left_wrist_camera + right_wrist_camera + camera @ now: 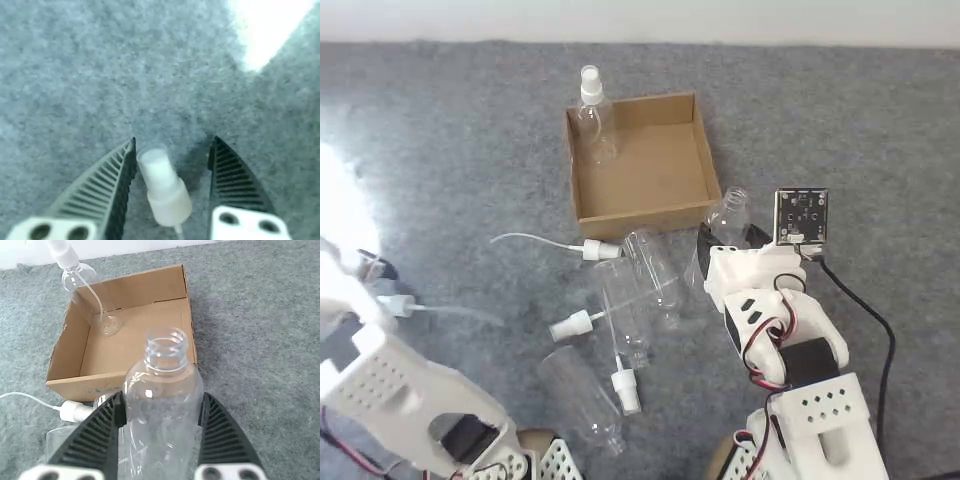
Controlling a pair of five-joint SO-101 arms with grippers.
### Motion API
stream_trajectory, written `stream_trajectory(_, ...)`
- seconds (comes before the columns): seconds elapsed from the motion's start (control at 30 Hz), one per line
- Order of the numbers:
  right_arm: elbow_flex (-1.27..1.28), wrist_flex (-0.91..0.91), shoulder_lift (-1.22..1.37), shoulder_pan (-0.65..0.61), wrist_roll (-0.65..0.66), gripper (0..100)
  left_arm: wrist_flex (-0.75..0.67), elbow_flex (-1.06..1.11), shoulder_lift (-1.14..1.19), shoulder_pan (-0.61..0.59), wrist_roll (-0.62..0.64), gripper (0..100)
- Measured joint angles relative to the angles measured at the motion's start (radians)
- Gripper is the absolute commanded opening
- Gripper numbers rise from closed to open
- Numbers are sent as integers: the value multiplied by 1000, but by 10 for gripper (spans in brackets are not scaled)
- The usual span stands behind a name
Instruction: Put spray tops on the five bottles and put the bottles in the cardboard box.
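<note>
My right gripper [162,401] is shut on a clear uncapped bottle [165,357], held upright just off the front right corner of the cardboard box [75,372]; the same bottle [731,208] and box [642,212] appear from above. One bottle with a white spray top [592,110] leans in the box's far left corner. At the table's left, my left gripper [174,144] stands open around a loose white spray top [164,187] lying on the carpet, its tube [460,313] trailing toward the middle.
Three uncapped bottles [655,270] [622,312] [582,397] lie in front of the box. Among them lie three loose spray tops [598,248] [570,324] [626,388]. Grey carpet covers the table; a bright patch sits at the far left.
</note>
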Motion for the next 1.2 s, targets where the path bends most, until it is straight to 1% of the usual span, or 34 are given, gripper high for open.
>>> stream_trajectory(0.1, 0, 0, 0, 0, 0, 56, 0, 0, 23, 25, 5, 221)
stream_trajectory(0.37, 0, 0, 0, 0, 0, 56, 2, -5, 29, 26, 5, 220)
stream_trajectory(0.5, 0, 0, 0, 0, 0, 56, 46, -17, 41, 29, 11, 219)
stream_trajectory(0.7, 0, 0, 0, 0, 0, 56, 100, -21, 41, 31, -38, 218)
stream_trajectory(1.07, 0, 0, 0, 0, 0, 56, 103, -21, 41, 31, -48, 216)
stream_trajectory(1.13, 0, 0, 0, 0, 0, 56, 103, -9, 41, 31, -48, 191)
stream_trajectory(1.2, 0, 0, 0, 0, 0, 56, 87, 2, 40, 31, -72, 139)
